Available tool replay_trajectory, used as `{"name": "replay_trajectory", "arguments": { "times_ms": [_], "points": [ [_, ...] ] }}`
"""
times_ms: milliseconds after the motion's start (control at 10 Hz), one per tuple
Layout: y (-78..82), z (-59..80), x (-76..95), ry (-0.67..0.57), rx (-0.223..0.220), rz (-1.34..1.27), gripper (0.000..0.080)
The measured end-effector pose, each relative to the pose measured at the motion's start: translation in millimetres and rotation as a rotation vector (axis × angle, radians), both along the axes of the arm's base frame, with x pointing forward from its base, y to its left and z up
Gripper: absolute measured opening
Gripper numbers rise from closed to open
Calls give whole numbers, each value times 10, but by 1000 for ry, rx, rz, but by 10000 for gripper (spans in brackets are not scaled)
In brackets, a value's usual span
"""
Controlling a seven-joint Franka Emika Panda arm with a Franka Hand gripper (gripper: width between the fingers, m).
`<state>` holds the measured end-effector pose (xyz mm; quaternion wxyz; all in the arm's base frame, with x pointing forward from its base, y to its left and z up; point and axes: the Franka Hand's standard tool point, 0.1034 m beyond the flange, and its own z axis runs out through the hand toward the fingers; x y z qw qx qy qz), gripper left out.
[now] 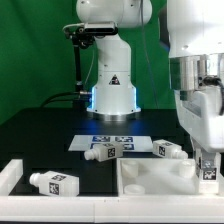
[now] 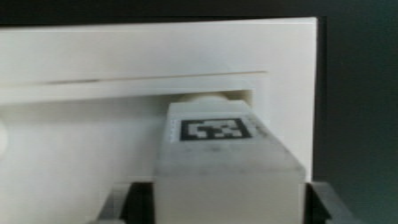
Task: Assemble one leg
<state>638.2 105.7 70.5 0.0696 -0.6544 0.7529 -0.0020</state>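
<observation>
Wrist view alone shows the gripper (image 2: pixel 217 195) clamped on a leg (image 2: pixel 217 150), its tip against the tabletop (image 2: pixel 107 60). The exterior view adds three loose legs: two (image 1: pixel 106 151) (image 1: pixel 168 150) nearby, one (image 1: pixel 55 182) well apart.

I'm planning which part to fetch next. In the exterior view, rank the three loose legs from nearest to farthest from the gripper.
Measured from the gripper:
1. Right leg, just beside the arm, behind the tabletop.
2. Middle leg, by the marker board.
3. Left leg, far over at the view's left.
</observation>
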Motion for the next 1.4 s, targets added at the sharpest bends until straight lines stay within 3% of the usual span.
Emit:
{"name": "replay_trajectory", "arguments": {
  "times_ms": [500, 800, 900, 1000, 1100, 1200, 1400],
  "points": [
    [-14, -3, -2, 22, 31, -253, 285],
    [-21, -11, -6, 23, 30, -248, 306],
    [-15, -3, -2, 21, 30, -245, 488],
    [13, 69, 18, 9, 33, -214, 488],
    [12, 202, 33, -9, 39, -172, 614],
    [-7, 321, 8, -21, 46, -146, 638],
    [-28, 365, -6, -24, 47, -136, 648]
  ]
}}
